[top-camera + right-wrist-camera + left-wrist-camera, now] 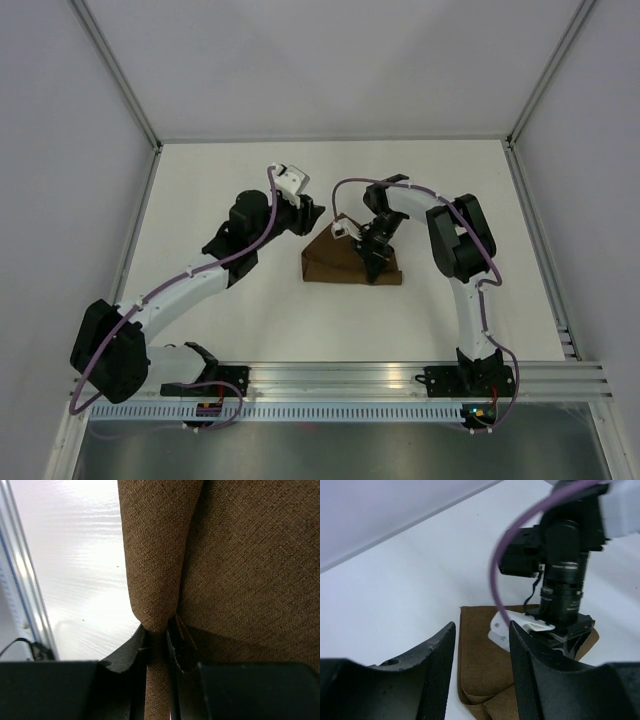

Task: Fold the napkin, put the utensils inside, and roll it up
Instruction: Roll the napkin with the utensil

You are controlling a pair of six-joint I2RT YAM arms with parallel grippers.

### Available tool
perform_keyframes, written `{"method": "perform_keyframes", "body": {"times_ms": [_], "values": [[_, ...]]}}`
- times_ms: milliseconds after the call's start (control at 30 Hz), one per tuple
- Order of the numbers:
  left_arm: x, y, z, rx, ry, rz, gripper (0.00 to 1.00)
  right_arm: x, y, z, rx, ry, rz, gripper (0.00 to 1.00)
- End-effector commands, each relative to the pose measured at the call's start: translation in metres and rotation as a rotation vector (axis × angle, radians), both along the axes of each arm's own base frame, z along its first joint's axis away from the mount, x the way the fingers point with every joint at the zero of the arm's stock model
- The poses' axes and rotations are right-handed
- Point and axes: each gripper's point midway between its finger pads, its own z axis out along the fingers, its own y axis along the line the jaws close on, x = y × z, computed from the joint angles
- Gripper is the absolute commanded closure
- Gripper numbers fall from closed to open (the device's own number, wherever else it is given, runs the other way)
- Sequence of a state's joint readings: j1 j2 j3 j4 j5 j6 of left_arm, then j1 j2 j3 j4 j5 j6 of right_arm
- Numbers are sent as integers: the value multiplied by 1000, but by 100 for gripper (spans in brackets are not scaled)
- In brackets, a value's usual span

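The dark brown napkin (335,265) lies folded on the white table, with a rolled part along its near side. My right gripper (372,262) is down on its right part and is shut on a rolled fold of the napkin (157,570). My left gripper (312,214) hovers just beyond the napkin's far left corner, open and empty. In the left wrist view the napkin (480,665) lies between and beyond the open fingers (437,675), with the right arm's wrist standing on it. The utensils are hidden.
White table (230,190) with grey walls at left, back and right. An aluminium rail (340,378) runs along the near edge. The right arm's wrist and purple cable (560,580) stand close before the left gripper.
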State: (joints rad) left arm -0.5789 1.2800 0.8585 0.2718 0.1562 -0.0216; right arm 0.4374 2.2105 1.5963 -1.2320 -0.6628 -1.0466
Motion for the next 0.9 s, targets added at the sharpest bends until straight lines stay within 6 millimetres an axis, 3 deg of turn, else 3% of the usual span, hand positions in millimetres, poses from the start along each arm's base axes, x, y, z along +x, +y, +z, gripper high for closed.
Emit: {"method": "perform_keyframes", "body": {"times_ms": [0,133,233,367,400,500,633,867], "values": [[-9,-8,19,105,-199,24,48,-22,-27,-28,-150,154,51,83],[-42,-49,-3,267,-255,-81,47,-8,-20,-28,-137,169,42,83],[-62,-70,-35,391,-248,-173,46,-4,-17,-31,-137,184,40,83],[-86,-87,-80,511,-184,-292,44,0,-17,-36,-141,189,37,83],[-92,-92,-99,553,-154,-326,44,1,-17,-37,-143,187,36,83],[-103,-99,-124,611,-114,-376,44,1,-17,-40,-148,194,30,83],[-102,-104,-159,673,-68,-396,44,1,-17,-44,-151,200,27,83],[-91,-111,-180,698,-88,-377,43,3,-18,-46,-154,198,19,84]]}}
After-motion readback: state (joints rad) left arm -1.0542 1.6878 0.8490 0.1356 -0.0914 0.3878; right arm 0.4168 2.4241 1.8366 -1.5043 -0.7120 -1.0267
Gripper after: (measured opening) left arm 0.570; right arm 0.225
